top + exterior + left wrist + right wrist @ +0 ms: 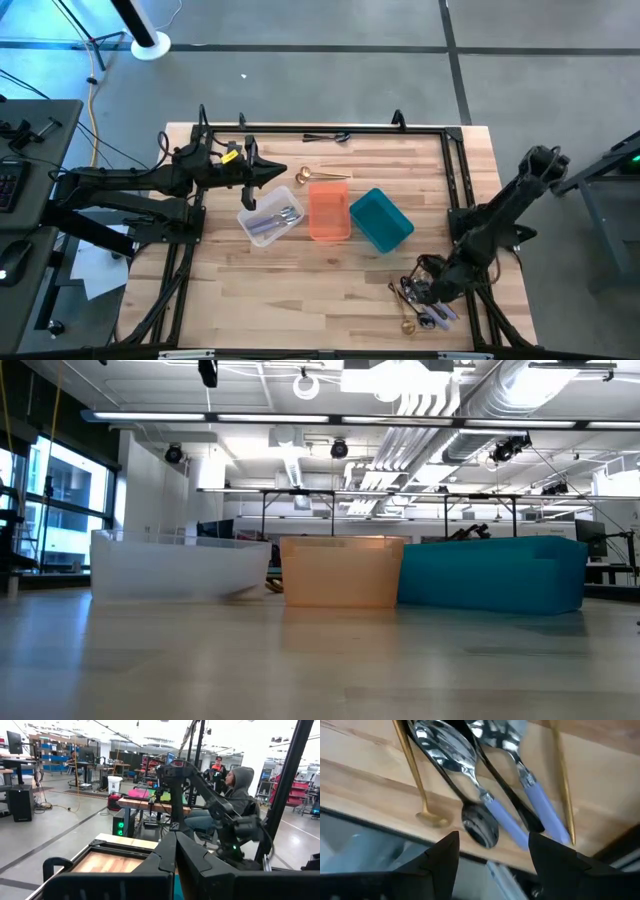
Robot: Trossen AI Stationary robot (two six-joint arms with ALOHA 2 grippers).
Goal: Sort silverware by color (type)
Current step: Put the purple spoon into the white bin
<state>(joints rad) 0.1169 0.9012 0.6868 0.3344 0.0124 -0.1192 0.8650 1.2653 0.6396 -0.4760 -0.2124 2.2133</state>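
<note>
Sorting under way, early stage by the look of it.

Right gripper (428, 296): low over the pile (420, 300) at the table's (300, 280) near right corner. Fingers (442, 852) part open, nothing between them; the wrist view looks straight down on the cutlery.

Pile, as seen from the right wrist: silver spoons (447, 745) with lilac handles (505, 822), a black spoon (480, 825), gold handles (412, 770) crossing either side. All lie loose and overlapping on the wood. Exact count cannot be told.

Left gripper (275, 172): held above the far left of the table, pointing toward the bins. Fingers closed together, empty as far as shows.

Clear bin (268, 216): holds a few silver pieces with lilac handles.
Orange bin (329, 212): no contents visible.
Teal bin (381, 220): no contents visible.

Strays: two gold spoons (318, 177) on the wood just beyond the orange bin; black pieces (325, 136) at the far edge.

Judgement: silver partly sorted; gold and black not yet started. The pile, the gold spoons and the far black pieces are all left to do. Overlap in the pile may make picking a single piece awkward.
</note>
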